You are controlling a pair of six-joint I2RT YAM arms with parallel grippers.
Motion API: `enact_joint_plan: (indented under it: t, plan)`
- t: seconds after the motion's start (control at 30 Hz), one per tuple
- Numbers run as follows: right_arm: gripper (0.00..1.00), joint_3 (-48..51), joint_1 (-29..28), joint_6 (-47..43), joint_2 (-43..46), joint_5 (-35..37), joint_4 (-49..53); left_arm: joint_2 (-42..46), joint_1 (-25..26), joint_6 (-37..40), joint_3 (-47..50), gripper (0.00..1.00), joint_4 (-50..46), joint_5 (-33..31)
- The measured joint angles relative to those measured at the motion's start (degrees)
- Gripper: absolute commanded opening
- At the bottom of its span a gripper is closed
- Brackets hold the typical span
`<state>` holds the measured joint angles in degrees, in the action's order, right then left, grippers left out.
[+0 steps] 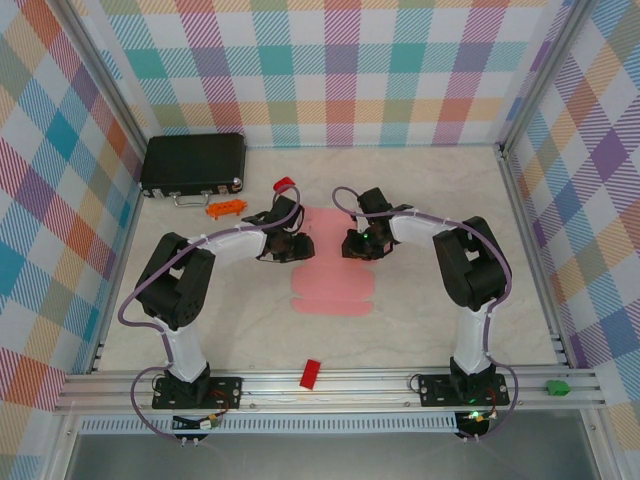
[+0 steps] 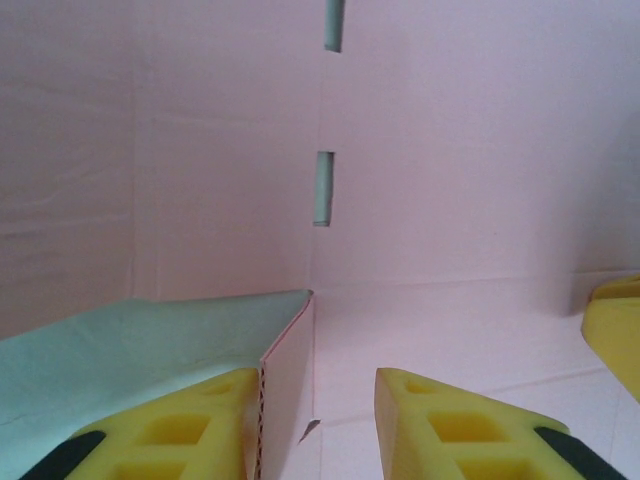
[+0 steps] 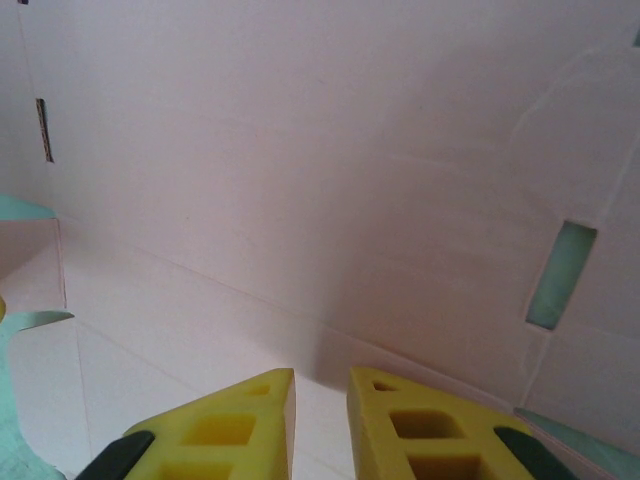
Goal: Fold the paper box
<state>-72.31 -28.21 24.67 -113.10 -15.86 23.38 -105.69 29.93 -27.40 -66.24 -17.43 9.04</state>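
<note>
Two hands and one sheet were recorded. Item: paper box (image 1: 330, 292), light-pink thin card, lying mostly flat at the middle of the table (image 1: 450, 190), its far part between the hands. Left hand (image 1: 283, 245): released, fingers (image 2: 190, 430) well parted. In the left wrist view a raised side flap (image 2: 290, 390) stood between them, against the inner face of one finger and apart from the other. Right hand (image 1: 360, 243): fingers (image 3: 430, 430) nearly together with a narrow gap, nothing seen between them, low over the card beside a crease; judged released. Cut slots (image 2: 322, 188) showed along a fold line. Also present: black case (image 1: 193, 163) at the far left, an orange piece (image 1: 226, 207) and a red block (image 1: 285, 184) near it, and another red block (image 1: 310, 373) at the near edge. Step in hand, as judged: early, raising the first side wall. The next move called for the left hand to close on the flap or press it upright along its crease while the right hand pinned the base.
</note>
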Motion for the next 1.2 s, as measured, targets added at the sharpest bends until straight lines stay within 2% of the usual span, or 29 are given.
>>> enact_joint_plan:
  t: [0.17, 0.67, 0.9, 1.2]
  plan:
    - [0.23, 0.0, 0.0, 0.09, 0.0, 0.0, -0.02, -0.02, 0.11, 1.4, -1.01, 0.25, -0.17, 2.47]
    - [0.23, -0.02, 0.0, 0.2, -0.02, 0.0, -0.07, -2.78, 1.14, 2.62, -3.43, 0.26, -0.17, 6.4]
    - [0.24, -0.02, 0.0, 0.22, 0.02, 0.04, -0.07, -2.73, 1.14, 3.06, -3.93, 0.3, -1.01, 5.81]
    - [0.27, -0.02, 0.5, 0.17, 4.28, 2.49, 1.6, 0.22, 1.29, 5.01, -8.22, 0.32, -6.78, 0.76]
